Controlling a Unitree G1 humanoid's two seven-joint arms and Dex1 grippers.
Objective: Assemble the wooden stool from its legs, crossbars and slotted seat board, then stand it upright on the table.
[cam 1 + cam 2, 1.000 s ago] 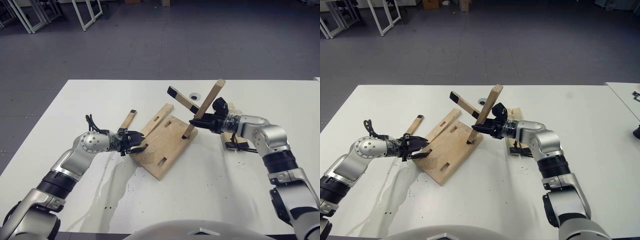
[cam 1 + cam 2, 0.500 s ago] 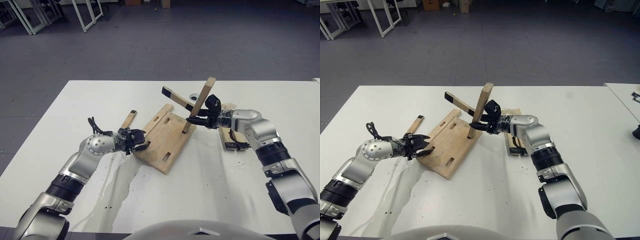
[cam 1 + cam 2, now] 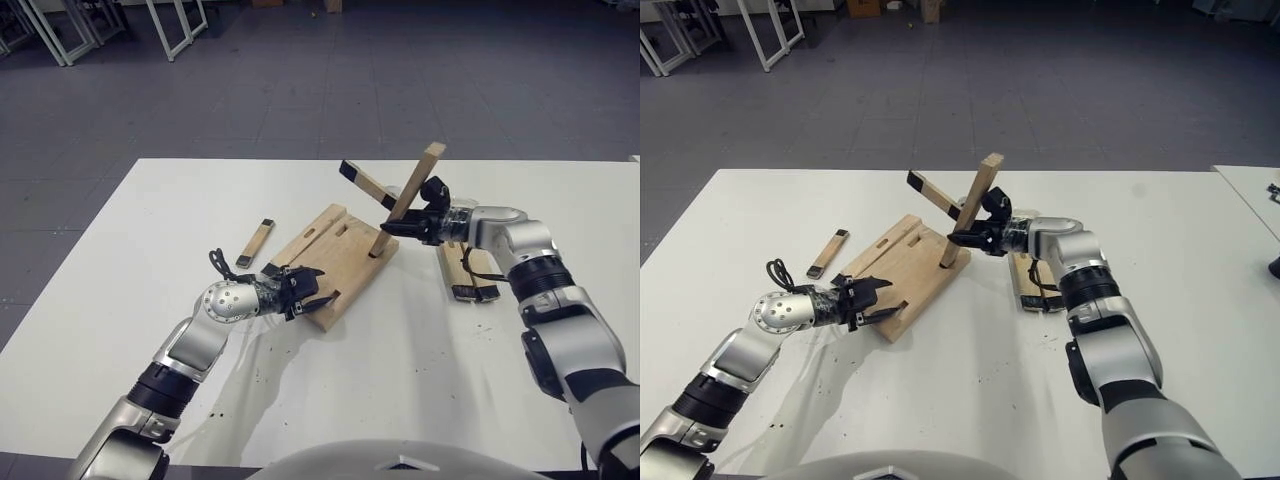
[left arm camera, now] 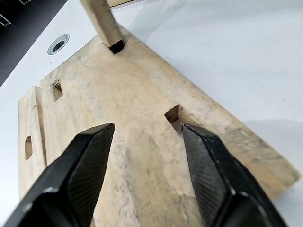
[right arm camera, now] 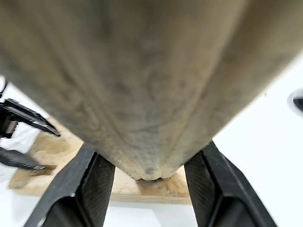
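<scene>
White table (image 3: 150, 210), right gripper (image 3: 397, 227) clamping tilted leg (image 3: 423, 174)

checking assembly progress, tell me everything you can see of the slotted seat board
The seat board is a pale, raw-wood rectangle with small rectangular slots, lying flat and askew on the white table. One leg stands tilted in its far corner slot, gripped by the right end effector. The open left end effector sits over its near end.

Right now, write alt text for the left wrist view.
The open left end effector sits over the slotted board, near an edge notch. A leg stands in a far corner slot; white table lies beyond.
</scene>
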